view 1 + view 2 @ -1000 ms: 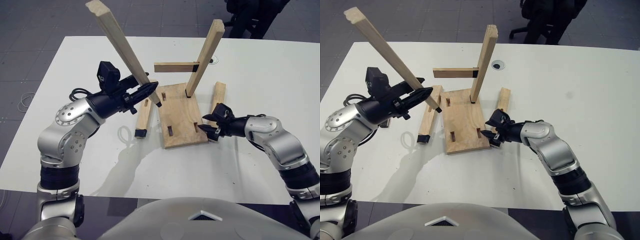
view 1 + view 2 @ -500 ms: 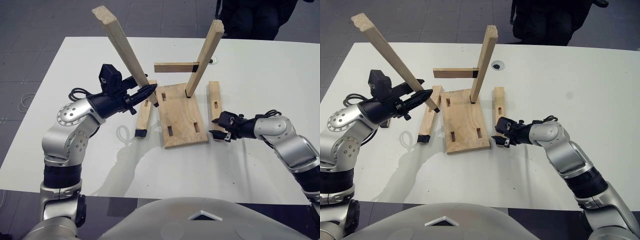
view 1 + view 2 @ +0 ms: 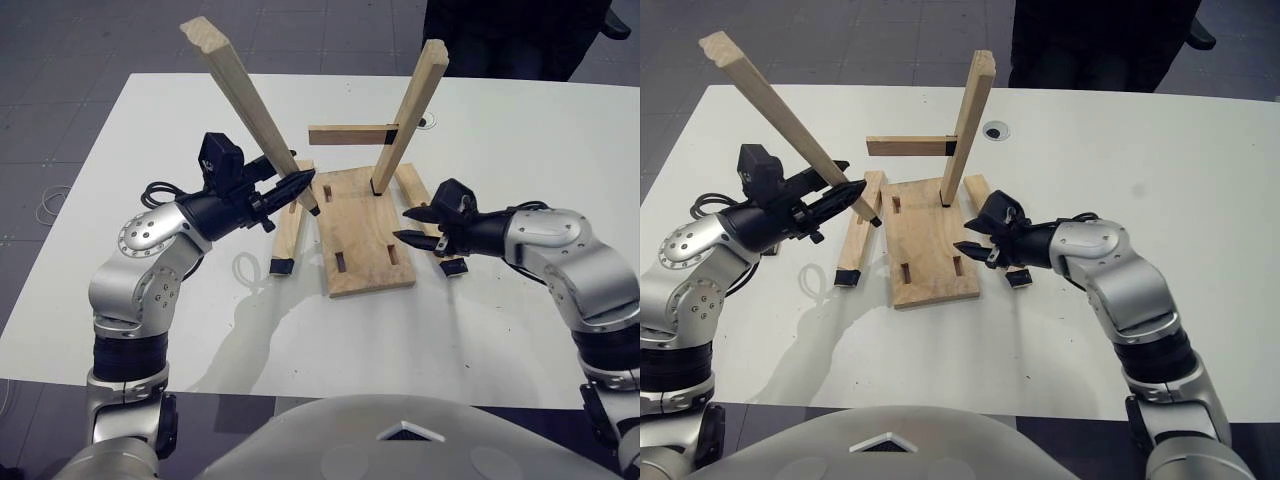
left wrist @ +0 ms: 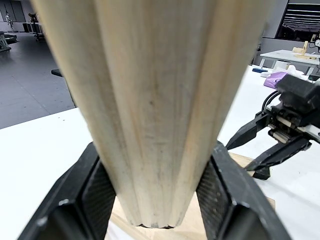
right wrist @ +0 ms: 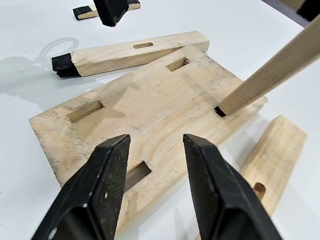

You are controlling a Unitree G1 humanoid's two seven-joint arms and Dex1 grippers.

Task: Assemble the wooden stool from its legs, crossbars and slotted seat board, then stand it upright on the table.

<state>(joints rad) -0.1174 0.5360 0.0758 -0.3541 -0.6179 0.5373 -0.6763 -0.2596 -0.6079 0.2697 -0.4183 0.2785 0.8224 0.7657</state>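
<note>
Robotics lab: white worktable (image 3: 530,130), grey tiled floor (image 3: 60,60).

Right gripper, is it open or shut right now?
Open: the right gripper has its jaws apart above the seat board, with nothing held between them.

The desk (image 3: 520,130) carries the seat board (image 3: 360,225) under the right fingers (image 5: 107,185), one leg (image 3: 288,220) by the left fingers (image 4: 97,192), another leg (image 5: 272,155) beside the right.

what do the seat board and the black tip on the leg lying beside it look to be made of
Seat board: pale wood, apparently bare; visible grain, rough slot edges and a matt surface with no gloss.
Black tip on the lying leg: dark and matt, perhaps a rubber or plastic cap, or paint; the look leaves it open.
</note>
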